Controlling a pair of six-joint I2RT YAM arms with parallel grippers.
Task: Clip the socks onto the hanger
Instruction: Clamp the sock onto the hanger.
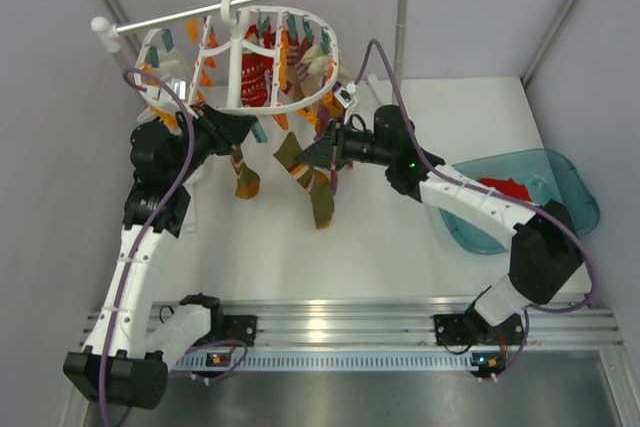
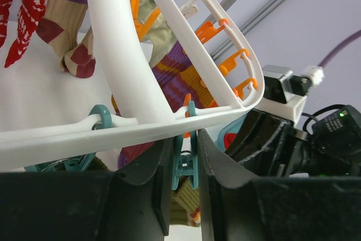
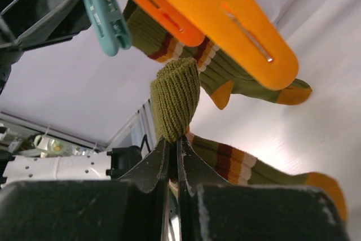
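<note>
The white oval hanger (image 1: 240, 57) hangs from a rod at the back, with orange and teal clips around its rim (image 2: 141, 122). My left gripper (image 2: 185, 139) is just under the rim, its jaws pressed on both sides of a teal clip (image 2: 186, 165). My right gripper (image 3: 174, 142) is shut on the olive ribbed cuff of one striped sock (image 3: 176, 97); the rest of that sock trails below (image 1: 320, 202). The cuff stands just below the teal clip (image 3: 107, 18). A second striped sock (image 3: 248, 80) hangs from a teal clip (image 3: 237, 21), and shows in the top view (image 1: 245, 179).
Red-and-white socks (image 1: 255, 77) and purple-striped socks (image 2: 67, 4) hang on the hanger. The white rod stand (image 1: 400, 7) carries it. A blue bin (image 1: 560, 182) with red fabric inside sits at the right. Both arms crowd together under the hanger's front rim.
</note>
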